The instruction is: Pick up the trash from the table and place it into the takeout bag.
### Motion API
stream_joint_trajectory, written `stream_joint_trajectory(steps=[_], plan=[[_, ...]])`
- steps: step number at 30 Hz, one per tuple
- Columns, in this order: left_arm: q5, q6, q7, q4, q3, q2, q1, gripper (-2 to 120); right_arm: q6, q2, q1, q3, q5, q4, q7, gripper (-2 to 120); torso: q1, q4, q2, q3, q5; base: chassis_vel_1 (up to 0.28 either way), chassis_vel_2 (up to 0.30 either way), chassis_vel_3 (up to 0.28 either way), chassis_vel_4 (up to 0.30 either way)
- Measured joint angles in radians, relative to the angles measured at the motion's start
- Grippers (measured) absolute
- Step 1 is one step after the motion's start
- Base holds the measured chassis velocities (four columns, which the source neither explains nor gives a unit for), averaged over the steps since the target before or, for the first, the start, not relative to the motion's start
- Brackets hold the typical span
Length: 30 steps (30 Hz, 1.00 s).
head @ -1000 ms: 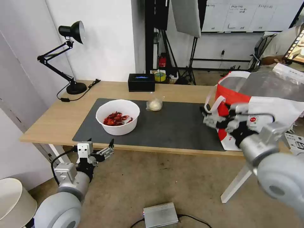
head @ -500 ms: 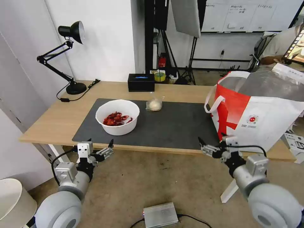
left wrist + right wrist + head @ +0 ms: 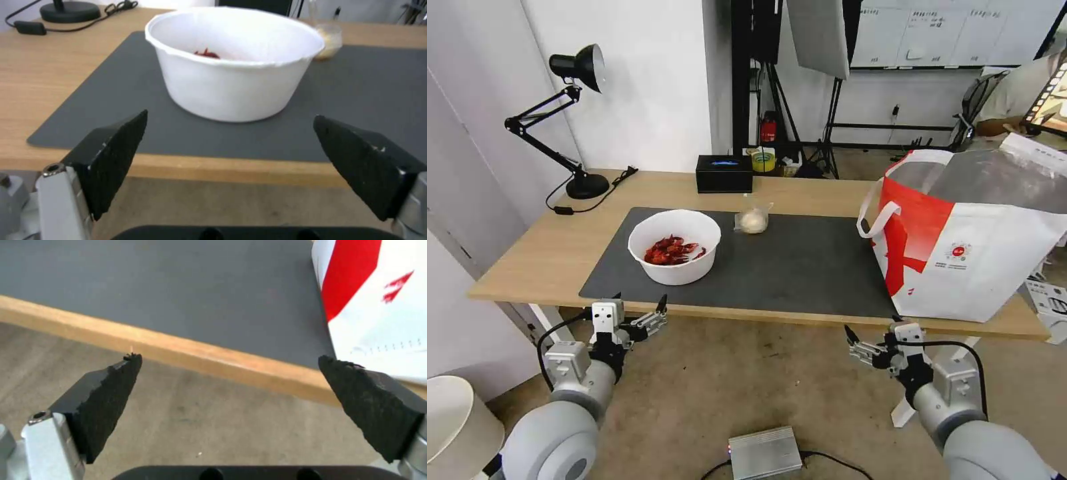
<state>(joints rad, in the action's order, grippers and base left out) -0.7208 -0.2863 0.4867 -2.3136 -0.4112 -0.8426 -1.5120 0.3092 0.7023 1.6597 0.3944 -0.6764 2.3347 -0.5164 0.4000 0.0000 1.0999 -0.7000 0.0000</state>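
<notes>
Crayfish-shell bowl (image 3: 675, 246) sat on the grey mat (image 3: 800, 267) straight ahead of the wide-open, empty left gripper (image 3: 639, 319), seemingly nearer it than the equally open, empty right gripper (image 3: 872, 347) below the table edge (image 3: 760, 313) by the takeout bag (image 3: 974, 240).

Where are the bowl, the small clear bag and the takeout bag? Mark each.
bowl (image 3: 674, 270): head view, front wall.
small clear bag (image 3: 753, 220): head view, whitish lump inside.
takeout bag (image 3: 974, 267): head view, white front panel.
</notes>
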Motion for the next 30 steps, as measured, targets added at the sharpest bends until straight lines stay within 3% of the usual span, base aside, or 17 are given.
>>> stream_joint_trajectory(steps=[22, 30], plan=[[0.003, -0.025, 0.008, 0.01, -0.007, 0.003, -0.008, 100, 0.001, 0.006, -0.009, -0.016, 0.008, 0.001, -0.003, 100, 0.0, 0.0, 0.0, 0.0, 0.0, 0.0, 0.0, 0.0, 0.0], [0.004, -0.026, 0.011, -0.002, -0.018, 0.0, -0.013, 100, -0.025, -0.021, -0.167, -0.081, -0.075, -0.013, 0.04, 100, 0.0, 0.0, 0.0, 0.0, 0.0001, 0.0, 0.0, 0.0, 0.0]])
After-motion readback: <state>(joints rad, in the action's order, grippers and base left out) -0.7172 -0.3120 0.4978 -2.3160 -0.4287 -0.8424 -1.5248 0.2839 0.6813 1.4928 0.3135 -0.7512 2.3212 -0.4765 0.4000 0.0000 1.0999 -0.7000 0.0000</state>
